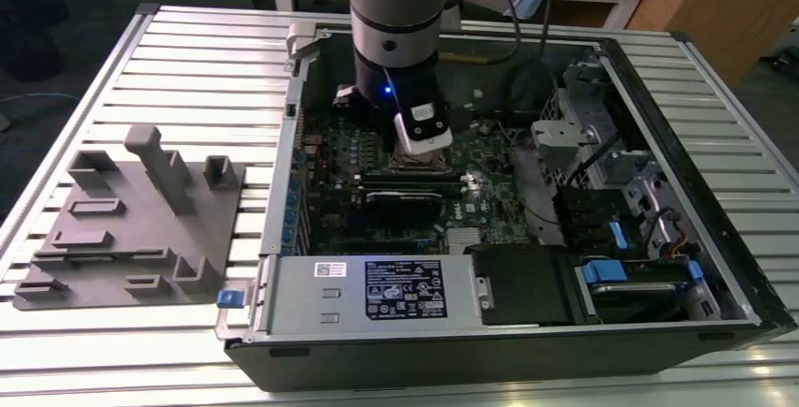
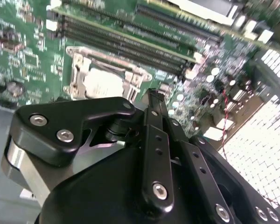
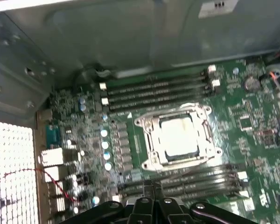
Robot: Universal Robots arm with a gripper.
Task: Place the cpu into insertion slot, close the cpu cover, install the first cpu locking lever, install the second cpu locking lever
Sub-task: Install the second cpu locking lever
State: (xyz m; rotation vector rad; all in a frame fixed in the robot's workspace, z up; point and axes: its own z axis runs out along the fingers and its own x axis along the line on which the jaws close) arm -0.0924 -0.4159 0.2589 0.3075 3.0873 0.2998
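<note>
The cpu (image 3: pixel 179 136) lies flat in the insertion slot (image 3: pixel 147 161) on the green board, its silvery top showing in both wrist views (image 2: pixel 101 84). The cpu cover (image 3: pixel 149 130) rests down as a metal frame around the chip. In the exterior view the arm reaches into the open computer case, and my gripper (image 1: pixel 424 151) hangs just above the socket. Its black fingers (image 2: pixel 154 100) are drawn together with nothing between them, and they stand a little to one side of the socket, apart from it. How the locking levers stand cannot be made out.
Long black memory slots (image 3: pixel 158 88) run along both sides of the socket. The case wall (image 3: pixel 130 32) rises close behind. A labelled power supply box (image 1: pixel 374 290) and drive bays with blue tabs (image 1: pixel 624 271) fill the case's near side. A grey fixture block (image 1: pixel 138 220) sits at the exterior view's left.
</note>
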